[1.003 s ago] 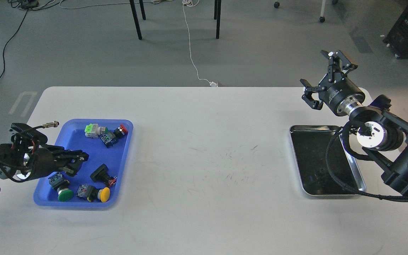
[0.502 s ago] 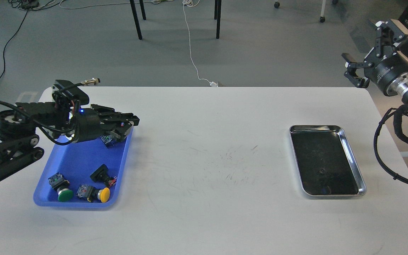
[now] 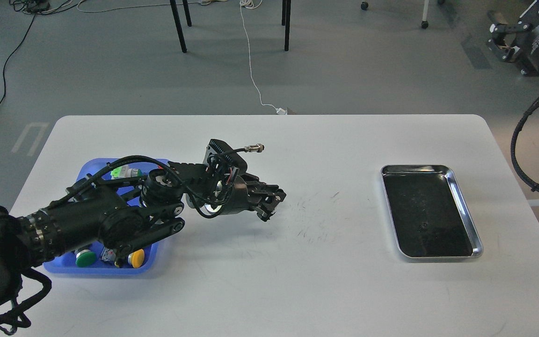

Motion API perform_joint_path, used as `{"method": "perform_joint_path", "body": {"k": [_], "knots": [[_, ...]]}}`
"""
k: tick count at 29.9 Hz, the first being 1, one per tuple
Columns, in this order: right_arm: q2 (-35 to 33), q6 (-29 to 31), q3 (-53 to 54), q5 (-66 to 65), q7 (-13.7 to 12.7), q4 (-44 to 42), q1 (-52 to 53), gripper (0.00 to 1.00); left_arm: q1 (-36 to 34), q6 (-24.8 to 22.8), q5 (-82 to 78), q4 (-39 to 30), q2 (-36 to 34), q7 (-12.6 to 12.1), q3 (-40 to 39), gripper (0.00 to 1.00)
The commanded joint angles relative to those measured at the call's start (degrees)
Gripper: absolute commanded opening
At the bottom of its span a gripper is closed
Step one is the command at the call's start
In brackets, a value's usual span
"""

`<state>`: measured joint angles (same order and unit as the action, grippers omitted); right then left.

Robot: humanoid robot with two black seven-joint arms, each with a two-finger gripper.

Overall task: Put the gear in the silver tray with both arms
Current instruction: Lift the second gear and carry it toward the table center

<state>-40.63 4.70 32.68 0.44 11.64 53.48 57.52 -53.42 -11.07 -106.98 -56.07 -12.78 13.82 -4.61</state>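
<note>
The silver tray [image 3: 466, 210] lies empty on the right side of the white table. The gear is several push-button parts in a blue tray [image 3: 96, 270] at the left: a green-white one [image 3: 122, 172], a green-capped one [image 3: 84, 258] and a yellow-capped one [image 3: 137, 257] show. My left arm hides the rest. My left gripper [image 3: 269, 206] hovers over the table's middle, right of the blue tray. Its dark fingers lie close together, and I cannot tell if they hold anything. My right gripper [image 3: 508, 25] is raised at the top right, beyond the table, its fingers spread and empty.
My left arm lies across the blue tray. The right arm's black cable [image 3: 524, 154] hangs beside the table's right edge. Chair legs [image 3: 179, 28] and a white cord [image 3: 253, 70] are on the floor behind the table.
My left arm has swung right, from over the blue tray out to the table's middle. My right arm has lifted up and back, away from the silver tray.
</note>
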Motion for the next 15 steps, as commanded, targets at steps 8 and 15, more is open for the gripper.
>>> {"method": "perform_joint_path", "body": {"k": [8, 15], "knots": [[14.25, -2.15, -8.59, -0.09, -0.21, -8.21, 9.36, 0.97, 0.42, 0.17, -0.51, 1.05, 5.40, -0.11, 5.05, 0.18], [18.48, -2.15, -10.96, -0.09, -0.21, -10.06, 10.25, 0.97, 0.33, 0.87, -0.60, 5.09, 7.85, -0.11, 5.31, 0.21]]}}
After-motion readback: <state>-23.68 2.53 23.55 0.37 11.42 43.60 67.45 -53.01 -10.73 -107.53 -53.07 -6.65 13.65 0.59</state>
